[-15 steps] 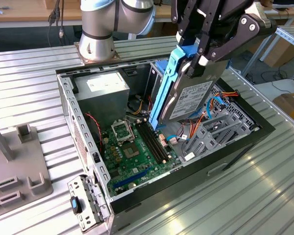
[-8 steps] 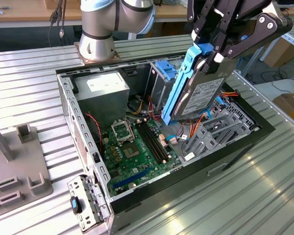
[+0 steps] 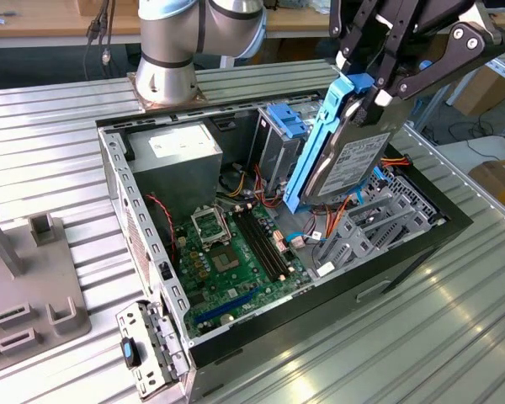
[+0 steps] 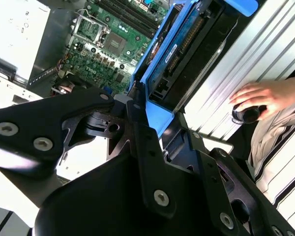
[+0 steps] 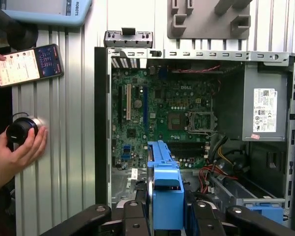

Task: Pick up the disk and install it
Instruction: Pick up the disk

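Broadly, about halfway: pick-up done, installing not yet.

Underneath everything, the ribbed metal table [image 3: 421, 337]. Lying on it with the side panel off, the computer case [image 3: 111, 181]. Standing just behind the case, the arm's base [image 3: 164, 59]. Inside the case, the boxy power supply [image 3: 175, 160] and the green motherboard [image 3: 227, 252]. Toward the exterior view's right, also inside, the grey drive cage [image 3: 366, 231], with no drive seated in the part that shows.

Hanging above that end of the case, apart from the cage and touching nothing below, the disk [image 3: 353, 160]. Tilted up on edge, blue rail toward the motherboard, grey face toward the exterior view's right. Gripped at its upper end by the gripper [image 3: 369, 91], black fingers clamped against both sides. In the first wrist view, the same disk [image 5: 166, 196] end-on, poised over the case's open interior.

Off to the side of the case, a person's hand [image 5: 20, 147] cupped round a small black knob [image 5: 19, 129]. Near it on the table, a phone [image 5: 27, 65].

Done, then: lifted and carried over the case. Remaining, by the look of it: the whole of the installing, with the disk not yet in any bay.
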Available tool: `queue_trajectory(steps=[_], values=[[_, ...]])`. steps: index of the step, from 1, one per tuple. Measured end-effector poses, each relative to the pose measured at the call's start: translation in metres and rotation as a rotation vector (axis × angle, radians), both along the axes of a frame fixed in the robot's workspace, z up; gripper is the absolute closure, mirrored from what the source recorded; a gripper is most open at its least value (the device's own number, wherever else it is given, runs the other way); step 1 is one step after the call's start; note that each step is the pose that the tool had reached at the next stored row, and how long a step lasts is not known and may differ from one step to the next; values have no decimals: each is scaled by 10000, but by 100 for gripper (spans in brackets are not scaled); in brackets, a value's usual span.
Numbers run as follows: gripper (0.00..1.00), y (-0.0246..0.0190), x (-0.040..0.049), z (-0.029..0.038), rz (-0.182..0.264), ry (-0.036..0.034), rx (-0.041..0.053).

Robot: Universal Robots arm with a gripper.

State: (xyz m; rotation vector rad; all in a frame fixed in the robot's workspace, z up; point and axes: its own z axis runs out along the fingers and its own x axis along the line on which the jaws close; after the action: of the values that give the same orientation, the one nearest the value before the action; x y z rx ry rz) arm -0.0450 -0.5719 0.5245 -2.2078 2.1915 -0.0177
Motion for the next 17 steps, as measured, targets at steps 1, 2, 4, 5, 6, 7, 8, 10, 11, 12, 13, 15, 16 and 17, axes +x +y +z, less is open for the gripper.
queue_trajectory(steps=[1,2,4,5,6,7,8,10,11,12,13,15,16,17], values=[[63,0,16,0,0,-1,0],[63,0,37,-1,0,0,1],[63,-1,73,-1,1,0,1],[63,0,90,0,0,0,0],[63,0,98,-1,0,0,1],[63,0,113,-1,-1,0,1],[63,0,144,0,0,0,1],[63,0,171,-1,0,0,1],[63,1,192,0,0,0,0],[63,1,205,0,0,0,0],[63,1,220,0,0,0,0],[63,1,220,-1,-1,0,1],[63,1,221,0,-1,0,0],[63,1,222,0,0,0,0]])
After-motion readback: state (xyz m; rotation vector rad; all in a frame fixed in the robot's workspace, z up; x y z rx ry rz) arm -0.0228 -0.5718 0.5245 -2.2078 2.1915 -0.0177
